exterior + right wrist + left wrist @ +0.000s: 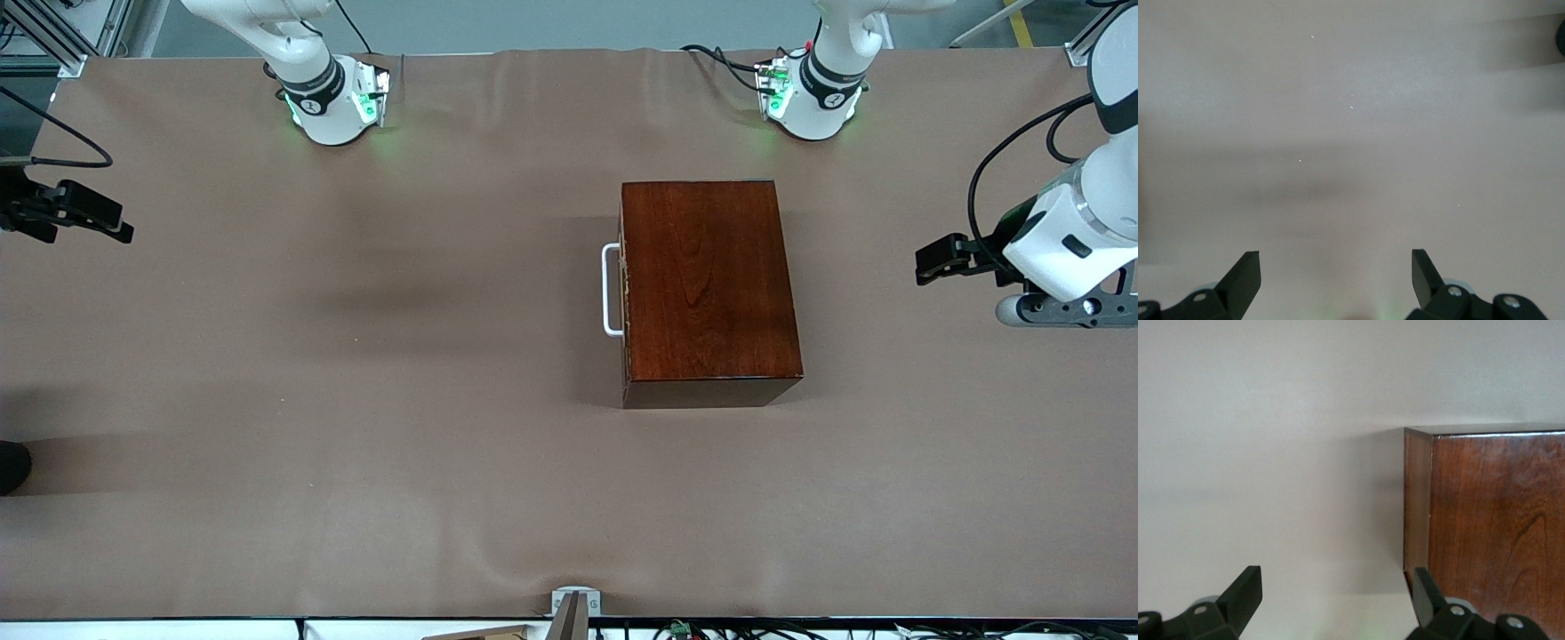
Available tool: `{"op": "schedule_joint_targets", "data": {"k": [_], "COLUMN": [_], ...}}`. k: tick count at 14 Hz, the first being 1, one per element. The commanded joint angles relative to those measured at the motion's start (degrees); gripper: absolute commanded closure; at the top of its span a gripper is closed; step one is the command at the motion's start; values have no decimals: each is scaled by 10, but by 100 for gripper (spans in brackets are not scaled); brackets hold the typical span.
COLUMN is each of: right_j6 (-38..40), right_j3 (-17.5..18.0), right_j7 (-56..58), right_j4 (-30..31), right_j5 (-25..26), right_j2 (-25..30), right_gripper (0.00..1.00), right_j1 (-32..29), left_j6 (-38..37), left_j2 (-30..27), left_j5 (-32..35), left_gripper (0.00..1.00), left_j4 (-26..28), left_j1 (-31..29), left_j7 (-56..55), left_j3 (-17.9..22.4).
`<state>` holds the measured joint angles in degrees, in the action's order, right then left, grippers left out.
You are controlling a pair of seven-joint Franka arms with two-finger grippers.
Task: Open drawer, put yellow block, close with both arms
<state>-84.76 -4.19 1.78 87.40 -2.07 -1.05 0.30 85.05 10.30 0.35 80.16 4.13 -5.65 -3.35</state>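
The dark mahogany box [711, 280] stands mid-table, toward the left arm's end. Its drawer is shut, with only the dark front and white loop handle [611, 289] showing, facing the right arm's end. The yellow block is not in view. My left gripper [925, 262] hangs open and empty above the table at the left arm's end, apart from the box. In the left wrist view [1337, 593] a corner of the box [1498, 520] shows past its fingers. My right gripper [120, 227] is open and empty at the right arm's end, over bare cloth in its wrist view [1336, 273].
A brown cloth [356, 400] covers the table. A dark round object [11, 464] sits at the table's edge at the right arm's end. A small metal bracket [573, 604] stands at the edge nearest the front camera.
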Motion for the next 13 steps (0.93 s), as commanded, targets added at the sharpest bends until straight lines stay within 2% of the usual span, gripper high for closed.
{"op": "schedule_joint_targets", "data": {"k": [1,13], "right_j6": [4,5], "right_j3": [6,5], "right_j7": [-5,-5], "right_j4": [-9,-8], "right_j5": [1,4], "right_j2": [-1,-2], "right_gripper": [0,0], "right_j1": [-7,-9], "left_j6": [35,46], "left_j2": [-74,-66], "left_j5": [-12,-12], "left_gripper": [0,0], "left_j4": [96,89], "left_j1": [-3,-25], "left_j7": [9,2], "left_j3": [0,0]}}
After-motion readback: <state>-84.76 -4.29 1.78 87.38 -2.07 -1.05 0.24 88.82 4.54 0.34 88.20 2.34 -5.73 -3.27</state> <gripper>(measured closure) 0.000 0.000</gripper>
